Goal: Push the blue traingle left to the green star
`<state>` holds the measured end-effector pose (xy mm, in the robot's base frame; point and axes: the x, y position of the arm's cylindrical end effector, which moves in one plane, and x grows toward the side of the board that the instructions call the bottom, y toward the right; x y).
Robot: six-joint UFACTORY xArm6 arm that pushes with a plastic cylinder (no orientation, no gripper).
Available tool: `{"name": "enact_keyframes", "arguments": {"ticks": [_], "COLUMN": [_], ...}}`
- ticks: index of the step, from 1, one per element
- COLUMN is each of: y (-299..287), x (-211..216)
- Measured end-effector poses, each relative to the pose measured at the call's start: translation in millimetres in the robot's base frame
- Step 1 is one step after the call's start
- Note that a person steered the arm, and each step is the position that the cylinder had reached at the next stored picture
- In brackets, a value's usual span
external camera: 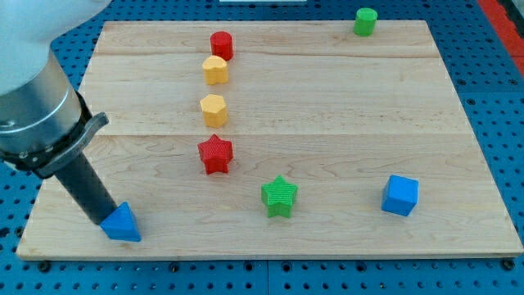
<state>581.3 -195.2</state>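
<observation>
The blue triangle lies near the board's bottom left corner. My tip is right against its left side, apparently touching it. The green star sits well to the triangle's right, in the bottom middle of the board.
A red star sits up and left of the green star. Above it stand a yellow hexagon, a yellow block and a red cylinder. A blue cube is at the bottom right, a green cylinder at the top right. The wooden board ends just below the triangle.
</observation>
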Motion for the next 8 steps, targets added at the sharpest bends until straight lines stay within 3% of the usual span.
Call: {"name": "enact_keyframes", "arguments": {"ticks": [2,4,7,8], "y": [36,73,6,12], "x": [36,32,-3,-86]}}
